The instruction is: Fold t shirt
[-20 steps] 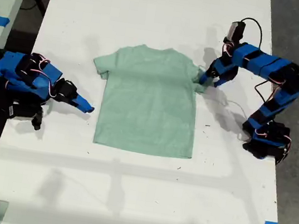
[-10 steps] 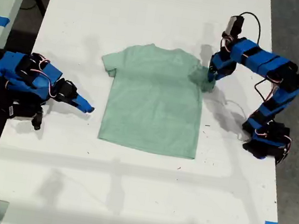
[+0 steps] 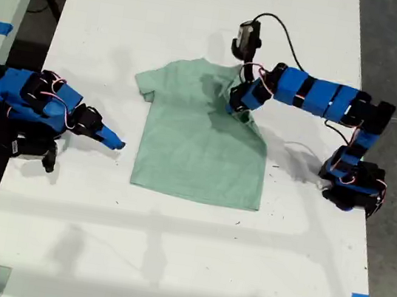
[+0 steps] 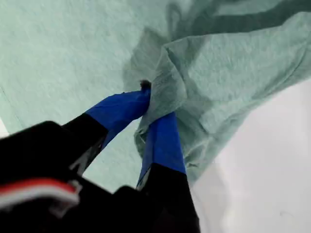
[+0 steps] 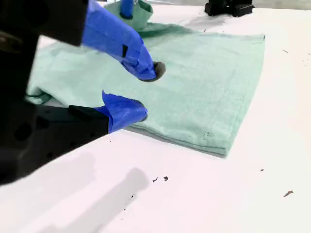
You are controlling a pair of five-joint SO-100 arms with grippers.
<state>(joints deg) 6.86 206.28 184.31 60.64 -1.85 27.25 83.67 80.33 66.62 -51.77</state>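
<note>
Only white table (image 3: 203,15) around, nothing blocking. Shirt (image 3: 198,148) flat mid-table, neck toward the exterior view's top, hem toward its bottom. My first gripper (image 4: 154,104) clamped on a bunched sleeve pulled over the chest. My second gripper (image 5: 141,92) parted, empty, just beside the shirt's edge.

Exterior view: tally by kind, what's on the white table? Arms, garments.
Blue robot arms: 2, my first gripper shut on the t shirt, my second gripper open beside it
Mint-green t shirts: 1
Total: 3
</note>
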